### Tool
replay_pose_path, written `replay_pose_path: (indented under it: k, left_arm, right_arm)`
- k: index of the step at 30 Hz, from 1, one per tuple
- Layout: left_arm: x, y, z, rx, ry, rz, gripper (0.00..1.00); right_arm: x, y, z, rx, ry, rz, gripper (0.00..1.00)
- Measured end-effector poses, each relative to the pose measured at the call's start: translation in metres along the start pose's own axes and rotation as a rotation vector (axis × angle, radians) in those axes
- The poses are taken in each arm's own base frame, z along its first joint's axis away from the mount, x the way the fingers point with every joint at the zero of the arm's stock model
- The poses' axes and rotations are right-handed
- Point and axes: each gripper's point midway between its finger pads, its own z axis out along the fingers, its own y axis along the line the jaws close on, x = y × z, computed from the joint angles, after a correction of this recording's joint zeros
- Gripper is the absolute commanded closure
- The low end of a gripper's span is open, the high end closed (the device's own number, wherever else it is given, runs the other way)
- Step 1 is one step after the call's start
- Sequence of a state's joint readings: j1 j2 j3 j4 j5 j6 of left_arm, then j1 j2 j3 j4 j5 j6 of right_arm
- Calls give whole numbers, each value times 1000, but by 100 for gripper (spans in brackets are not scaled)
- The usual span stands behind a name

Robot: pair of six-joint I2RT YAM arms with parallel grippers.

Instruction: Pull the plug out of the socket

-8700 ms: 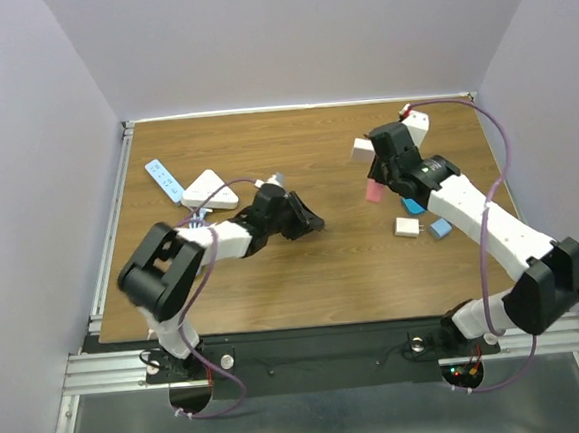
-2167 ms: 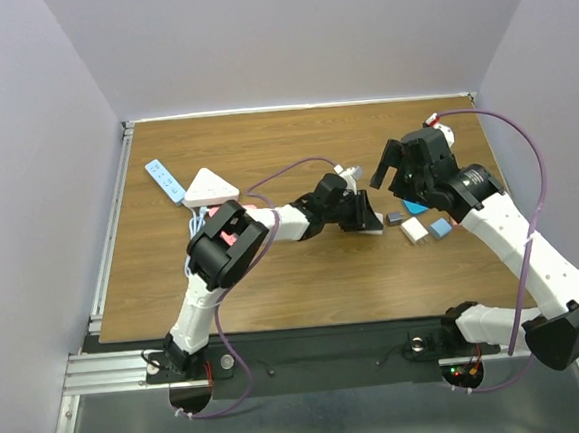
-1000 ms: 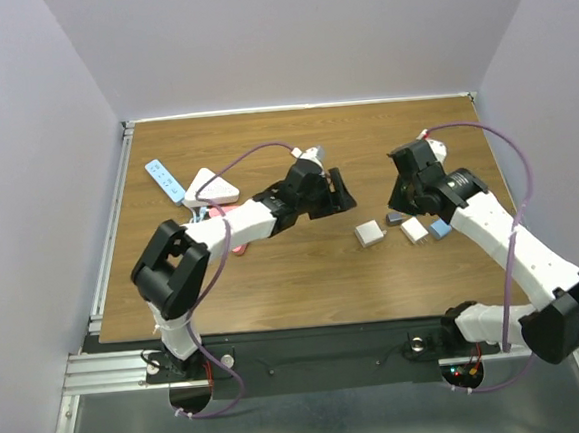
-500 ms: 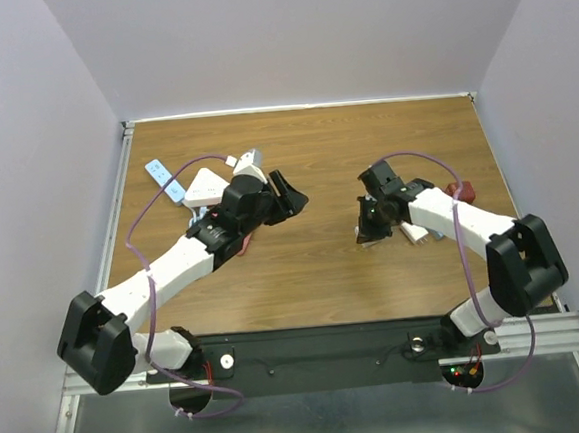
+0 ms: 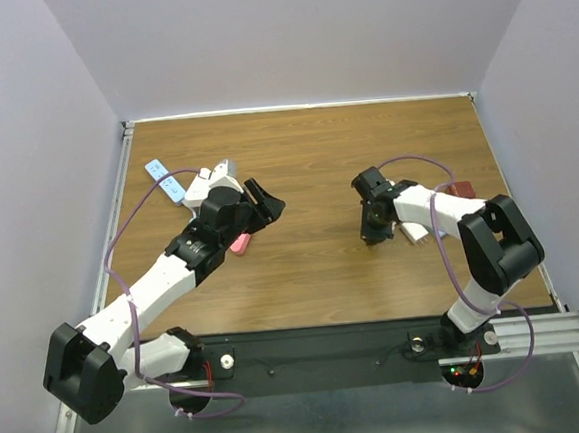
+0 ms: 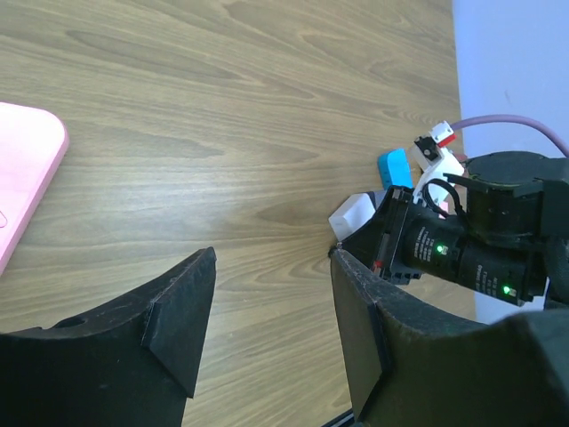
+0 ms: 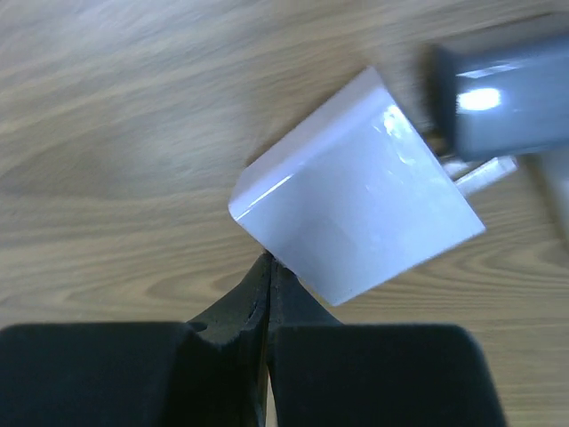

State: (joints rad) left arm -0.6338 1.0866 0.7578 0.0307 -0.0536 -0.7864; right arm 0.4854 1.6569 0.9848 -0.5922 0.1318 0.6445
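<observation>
Leftwards my left gripper [image 6: 271, 267] has drawn back, fingers apart, empty. My right gripper [image 7: 268, 267] is clenched (on nothing) at the corner of the white plug [image 7: 356, 205], whose prongs face the grey socket [image 7: 507, 98]; pulling looks unfinished.

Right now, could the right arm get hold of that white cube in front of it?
Probably yes: the white cube lies just off the tip of the right arm, nothing between them. Its jaws are shut, though, so they would need to open first.
</observation>
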Motion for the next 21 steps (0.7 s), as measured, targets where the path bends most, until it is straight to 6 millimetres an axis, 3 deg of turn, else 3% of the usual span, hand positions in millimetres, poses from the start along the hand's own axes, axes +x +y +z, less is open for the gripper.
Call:
replay_pose_path:
  k: [4,8,11,14,18,20,21]
  left_arm:
    - [-3,0,-5,6,-15,-2,35]
    - [0,6,-7,-6,-11,-3,35]
    - [3,11,-7,-22,-1,-2,35]
    - [1,13,-9,-28,-5,-3,35]
    - [-5,9,-18,-14,-28,-1,34]
    - [-8,8,-22,-9,-39,3,26]
    - [-10,8,-25,-7,-46,7,23]
  right_arm:
    - [-17,-29,1,108,-45,64,100]
    - [-47,-66,-3,199,-91,161,100]
    - [-69,-82,-6,236,-122,196,100]
    - [-87,-85,-7,238,-138,191,100]
    - [-105,-74,-14,193,-163,157,100]
    - [-110,-69,-17,165,-170,144,100]
    - [-112,-65,-21,144,-174,135,95]
